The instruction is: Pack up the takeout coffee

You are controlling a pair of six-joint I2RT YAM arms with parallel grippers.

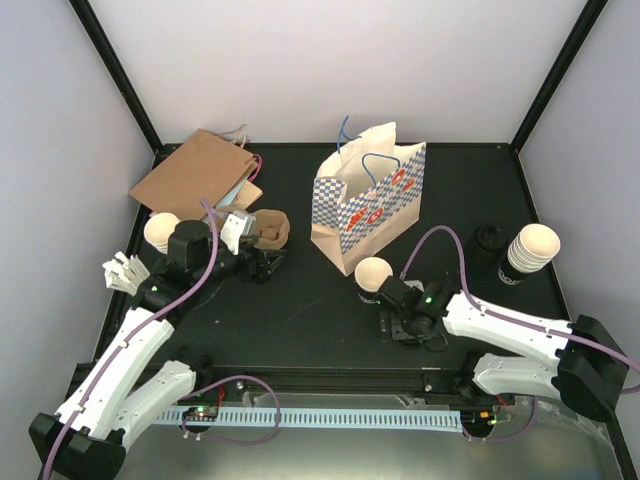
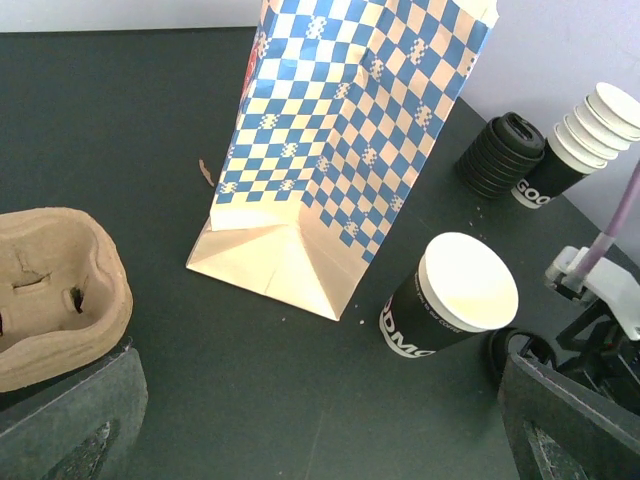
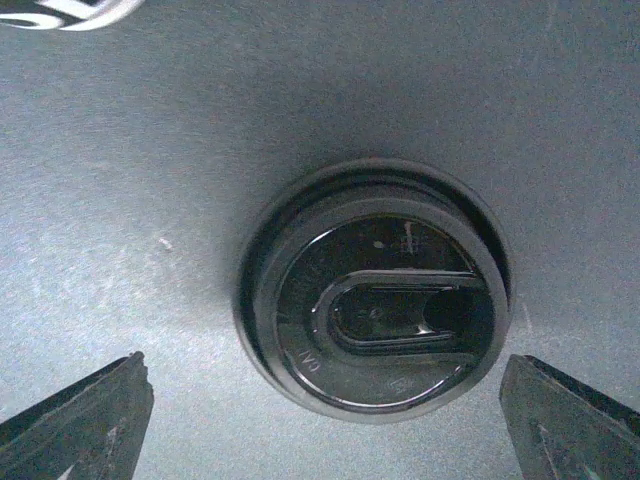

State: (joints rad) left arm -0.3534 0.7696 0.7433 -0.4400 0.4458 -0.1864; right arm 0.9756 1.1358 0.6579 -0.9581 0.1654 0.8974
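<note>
Lid (image 3: pixel 375 295) flat between spread right jaws, hidden overhead; left jaws spread too.

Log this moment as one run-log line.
right fingers: open, either side of black lid lying on table | left fingers: open, empty | cup: upright, unlidded, beside checked bag

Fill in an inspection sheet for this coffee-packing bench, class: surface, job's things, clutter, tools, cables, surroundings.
Surface: black table, small brown scrap.
Job's things: open cup unlidded beside checked bag; loose lid flat on table; two cup stacks, lid stack, carrier.
Clutter: brown bag lying flat; white pieces, unclear.
Tools: left tool open, empty; right tool open, straddling the lid.
Cables: purple cable along each arm.
Surroundings: white walls, black frame.
</note>
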